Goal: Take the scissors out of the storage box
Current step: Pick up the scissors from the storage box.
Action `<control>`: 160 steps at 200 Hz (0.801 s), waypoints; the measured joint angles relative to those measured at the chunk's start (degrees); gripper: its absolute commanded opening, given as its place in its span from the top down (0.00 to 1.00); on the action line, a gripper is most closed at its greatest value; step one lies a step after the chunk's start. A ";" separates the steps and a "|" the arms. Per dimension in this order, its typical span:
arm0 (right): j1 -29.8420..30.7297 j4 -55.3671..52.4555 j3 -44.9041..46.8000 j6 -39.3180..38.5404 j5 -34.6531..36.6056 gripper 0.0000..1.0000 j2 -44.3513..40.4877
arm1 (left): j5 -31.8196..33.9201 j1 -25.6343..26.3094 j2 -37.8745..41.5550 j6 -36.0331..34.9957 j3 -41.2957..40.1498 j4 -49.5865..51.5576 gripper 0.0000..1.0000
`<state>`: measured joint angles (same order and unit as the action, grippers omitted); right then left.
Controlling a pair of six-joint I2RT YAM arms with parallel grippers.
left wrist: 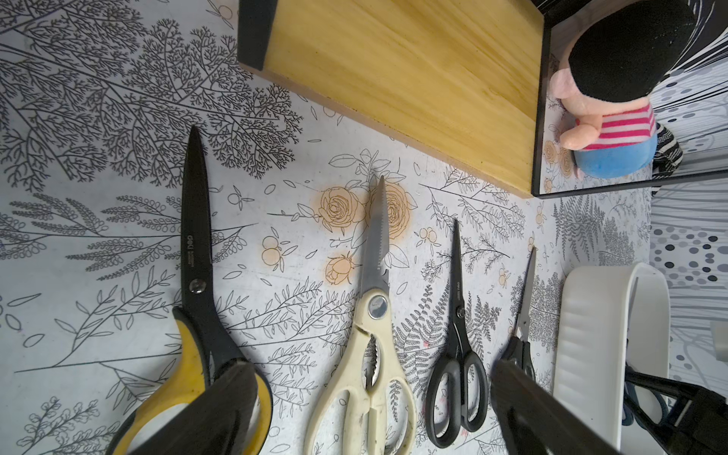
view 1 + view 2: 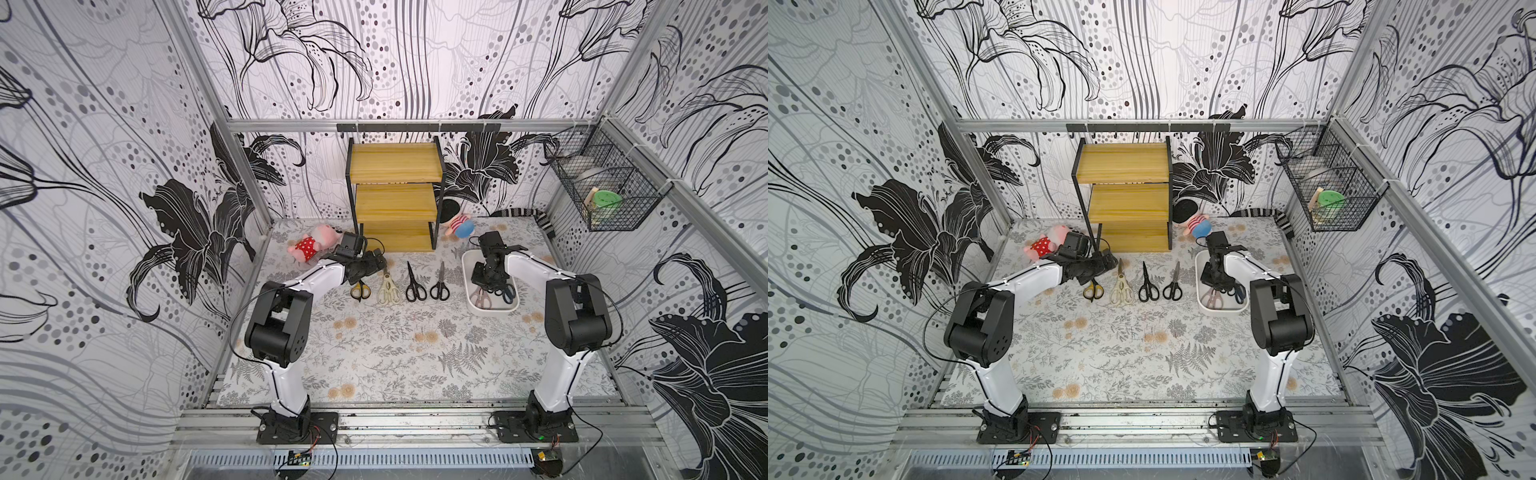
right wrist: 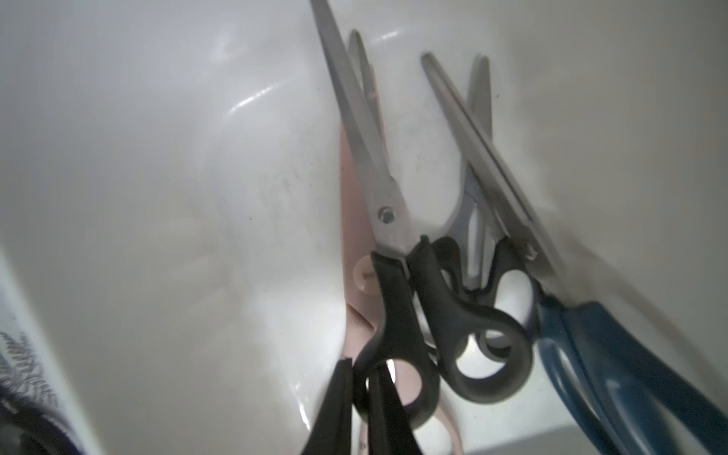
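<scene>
The white storage box (image 2: 467, 286) sits at the right of the mat. My right gripper (image 3: 362, 366) reaches down into it and is shut on the handle ring of a black-handled pair of scissors (image 3: 388, 220). Beside that pair in the box lie a pale pink pair (image 3: 354, 220), a dark blue pair (image 3: 614, 354) and another black pair (image 3: 488, 260). On the mat, in a row, lie a yellow-black pair (image 1: 195, 256), a cream pair (image 1: 374, 307) and two black pairs (image 1: 457, 315) (image 1: 524, 315). My left gripper (image 1: 368, 366) hangs open over the handles of this row, holding nothing.
A wooden three-step shelf (image 2: 395, 195) stands at the back centre, just beyond the scissor tips. A plush toy (image 2: 309, 245) lies behind the left arm and another (image 2: 459, 226) behind the box. A black wire basket (image 2: 602, 187) hangs on the right wall.
</scene>
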<state>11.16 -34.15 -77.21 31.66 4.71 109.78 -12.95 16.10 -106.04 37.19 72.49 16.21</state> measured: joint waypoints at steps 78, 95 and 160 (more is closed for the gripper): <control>0.00 0.59 -0.04 0.20 -1.27 1.00 0.39 | -0.02 0.00 0.00 0.00 0.00 -0.02 0.02; 0.00 0.55 0.11 0.24 -1.20 1.00 -0.94 | -0.09 -0.02 0.00 0.02 0.00 -0.13 0.02; 0.68 0.24 2.10 1.75 -1.29 1.00 -11.26 | -0.87 -1.20 4.33 0.07 -4.00 -1.25 0.02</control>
<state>11.84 -33.91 -75.11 33.41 3.42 98.52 -13.82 14.90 -101.71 37.26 68.49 14.96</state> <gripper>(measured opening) 0.101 0.977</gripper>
